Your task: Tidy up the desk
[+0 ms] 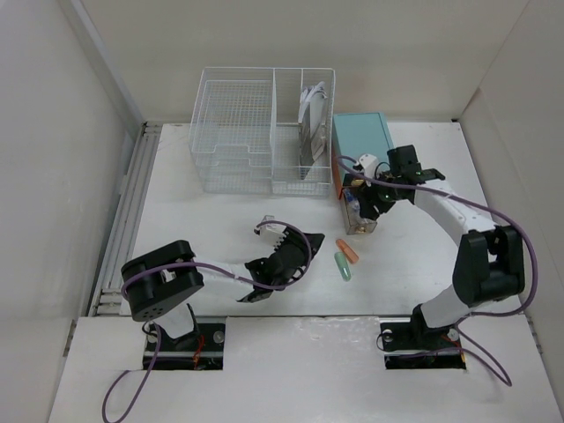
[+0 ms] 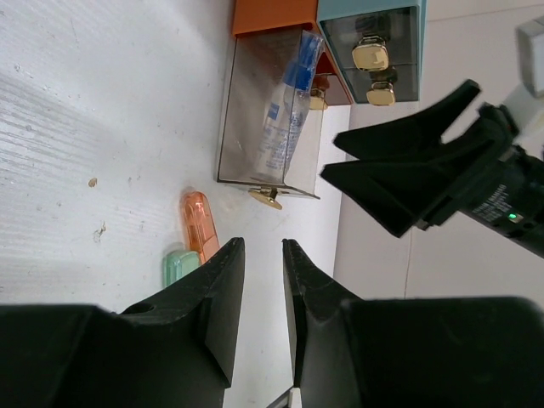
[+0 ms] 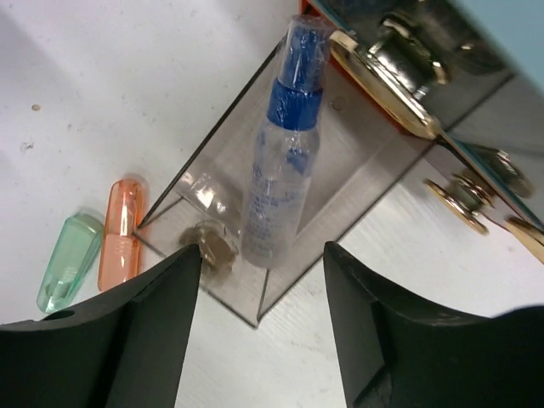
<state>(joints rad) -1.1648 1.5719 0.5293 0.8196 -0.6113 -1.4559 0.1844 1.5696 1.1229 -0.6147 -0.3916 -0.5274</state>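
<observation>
The white desk (image 1: 211, 220) holds an orange capsule-shaped piece (image 1: 348, 250) and a green one (image 1: 343, 266) lying side by side. A clear drawer (image 1: 359, 216) stands pulled out of the teal drawer box (image 1: 363, 137), with a blue-capped spray bottle (image 3: 280, 170) lying in it. My left gripper (image 2: 262, 242) sits low over the desk just left of the two pieces (image 2: 198, 223), its jaws a narrow gap apart and empty. My right gripper (image 3: 262, 246) hangs open and empty over the drawer's front end (image 3: 340, 178).
A white wire-mesh basket (image 1: 256, 132) stands at the back, with flat items upright in its right compartment (image 1: 310, 115). A grey rail (image 1: 132, 203) runs along the desk's left edge. White walls close in on all sides. The box's other drawers have gold knobs (image 2: 371, 55).
</observation>
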